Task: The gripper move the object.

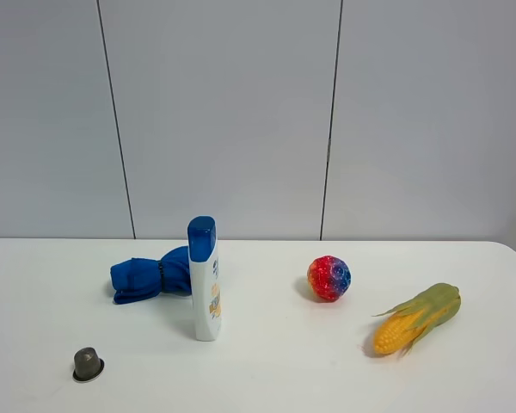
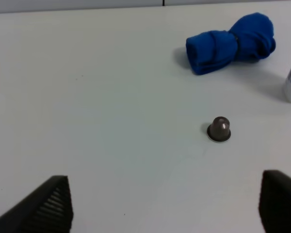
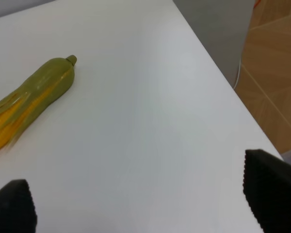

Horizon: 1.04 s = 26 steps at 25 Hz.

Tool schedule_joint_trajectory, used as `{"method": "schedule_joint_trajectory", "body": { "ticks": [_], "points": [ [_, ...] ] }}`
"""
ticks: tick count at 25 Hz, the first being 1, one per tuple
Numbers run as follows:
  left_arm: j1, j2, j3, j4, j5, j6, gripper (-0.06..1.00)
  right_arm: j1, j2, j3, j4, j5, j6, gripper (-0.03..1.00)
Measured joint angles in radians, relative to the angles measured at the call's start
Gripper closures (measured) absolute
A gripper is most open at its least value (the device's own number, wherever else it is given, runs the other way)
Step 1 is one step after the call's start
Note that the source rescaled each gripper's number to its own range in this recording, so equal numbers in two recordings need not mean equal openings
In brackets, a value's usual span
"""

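Object (image 1: 88, 364) upright, lower left of desk (image 1: 267, 370); left pincer (image 2: 167, 208) and right pincer (image 3: 145, 204) both spread wide, empty.

Object (image 1: 88, 364) (image 2: 219, 129): small grey-brown tapered capsule cup, inverted on its flared rim, front-left on white table, standing alone.

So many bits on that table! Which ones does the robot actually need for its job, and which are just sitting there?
Needed for the job:
- small grey-brown capsule cup
- left pincer, open, empty, nearest the cup

Just lying about:
- speckled ball
- toy corn cob
- blue rolled cloth
- white bottle with blue cap
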Motion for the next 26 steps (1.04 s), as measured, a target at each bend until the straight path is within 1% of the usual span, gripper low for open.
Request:
{"method": "schedule_joint_trajectory", "body": {
  "ticks": [4,6,8,12,14,17,26],
  "points": [
    [0.000,0.000,0.000,0.000,0.000,0.000,-0.06,0.000,0.000,0.002,0.005,-0.011,0.011,0.16],
    [0.000,0.000,0.000,0.000,0.000,0.000,-0.06,0.000,0.000,0.005,0.028,-0.011,-0.013,0.16],
    [0.000,0.000,0.000,0.000,0.000,0.000,-0.06,0.000,0.000,0.007,0.079,-0.013,-0.050,0.16],
    [0.000,0.000,0.000,0.000,0.000,0.000,-0.06,0.000,0.000,0.006,0.236,-0.016,-0.133,0.16],
    [0.000,0.000,0.000,0.000,0.000,0.000,-0.06,0.000,0.000,0.006,0.275,-0.016,-0.162,0.16],
    [0.000,0.000,0.000,0.000,0.000,0.000,-0.06,0.000,0.000,0.006,0.289,-0.017,-0.170,0.16],
    [0.000,0.000,0.000,0.000,0.000,0.000,-0.06,0.000,0.000,0.006,0.290,-0.017,-0.171,0.16]
  ]
}}
